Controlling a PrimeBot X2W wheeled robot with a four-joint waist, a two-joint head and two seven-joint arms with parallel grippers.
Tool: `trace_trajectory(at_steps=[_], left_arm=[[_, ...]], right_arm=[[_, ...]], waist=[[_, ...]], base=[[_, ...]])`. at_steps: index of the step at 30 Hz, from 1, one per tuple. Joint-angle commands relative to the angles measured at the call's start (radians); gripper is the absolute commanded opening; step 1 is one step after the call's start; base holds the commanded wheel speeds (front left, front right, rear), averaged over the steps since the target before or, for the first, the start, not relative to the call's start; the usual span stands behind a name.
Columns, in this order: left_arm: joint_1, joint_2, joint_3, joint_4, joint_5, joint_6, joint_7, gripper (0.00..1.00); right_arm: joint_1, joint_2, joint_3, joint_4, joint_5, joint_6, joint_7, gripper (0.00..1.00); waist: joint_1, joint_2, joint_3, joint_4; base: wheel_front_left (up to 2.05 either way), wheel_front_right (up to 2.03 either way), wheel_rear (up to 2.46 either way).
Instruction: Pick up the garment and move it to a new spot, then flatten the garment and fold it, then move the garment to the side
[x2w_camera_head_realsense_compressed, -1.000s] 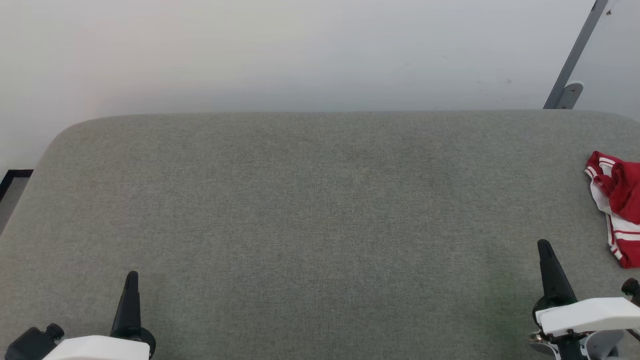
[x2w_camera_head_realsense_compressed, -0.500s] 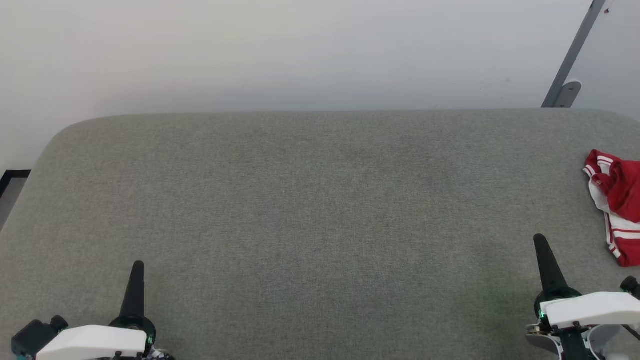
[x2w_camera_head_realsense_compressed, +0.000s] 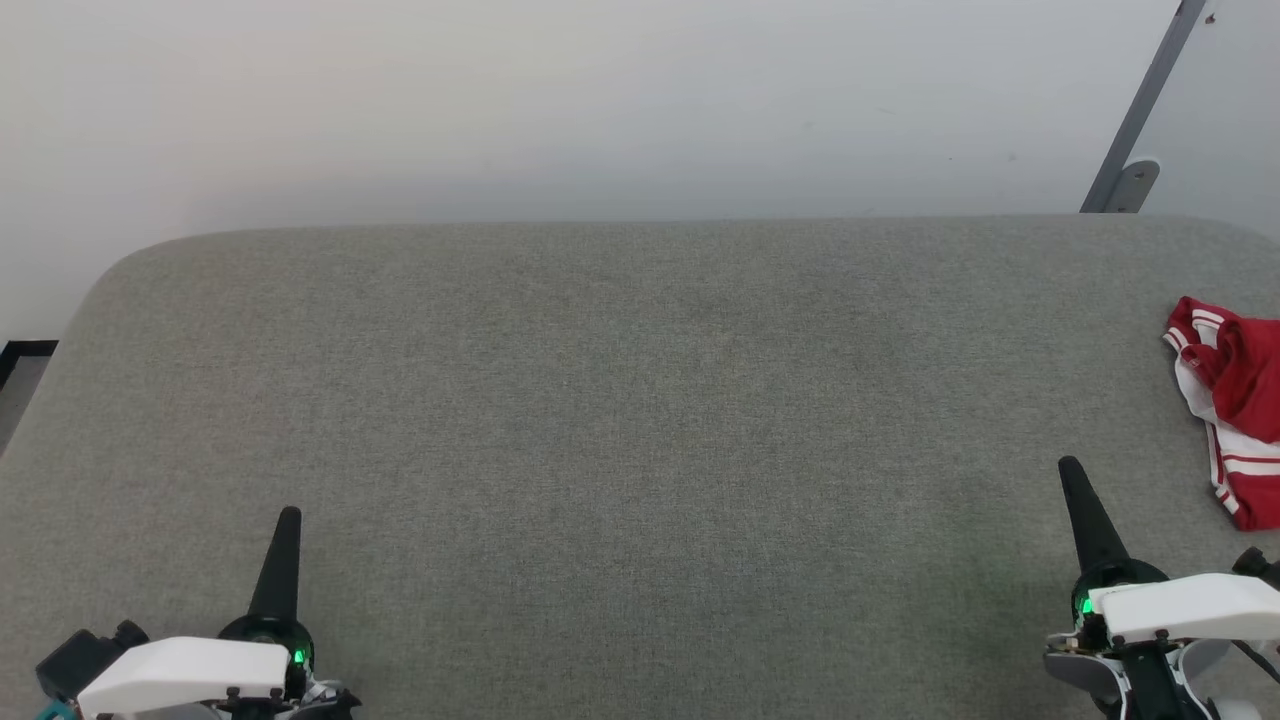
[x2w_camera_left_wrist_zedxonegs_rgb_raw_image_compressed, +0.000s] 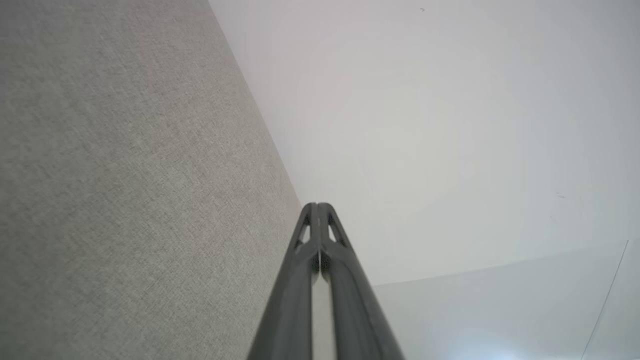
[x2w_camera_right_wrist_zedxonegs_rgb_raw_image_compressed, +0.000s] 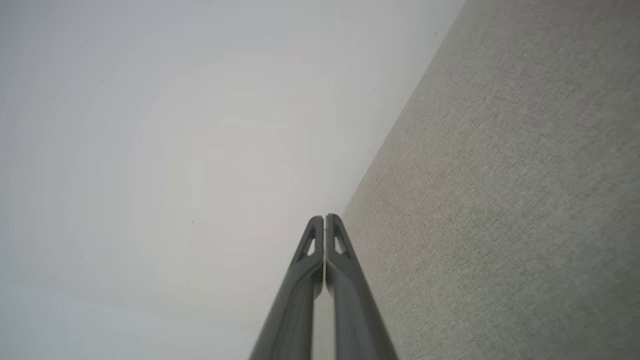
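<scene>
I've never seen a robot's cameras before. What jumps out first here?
The one splash of colour is a crumpled red-and-white garment at the head view's right edge, lying on a broad grey fabric surface. Next come two dark spikes near the bottom corners: the left end effector and the right end effector, both shut and empty.

Can't read any text, logos or numbers anywhere. Checked the crumpled shirt (x2w_camera_head_realsense_compressed: 1232, 400) right of the jaws of the right gripper (x2w_camera_head_realsense_compressed: 1069, 468): just stripes.
</scene>
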Motion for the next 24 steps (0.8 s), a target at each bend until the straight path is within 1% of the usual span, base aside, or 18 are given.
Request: trace_trajectory(at_steps=[1, 24], left_arm=[[-0.027, 0.004, 0.002, -0.003, -0.023, -0.004, 0.006, 0.00], [-0.064, -0.013, 0.002, 0.012, -0.170, -0.005, 0.055, 0.00]], right_arm=[[-0.014, 0.002, -0.003, -0.002, 0.022, 0.000, 0.007, 0.00], [-0.029, 0.019, -0.010, 0.002, 0.195, 0.000, 0.057, 0.00]], waist=[[0.0000, 0.0000, 0.000, 0.000], [0.0000, 0.0000, 0.004, -0.007]], base=[[0.00, 0.00, 0.00], [0.00, 0.00, 0.00]])
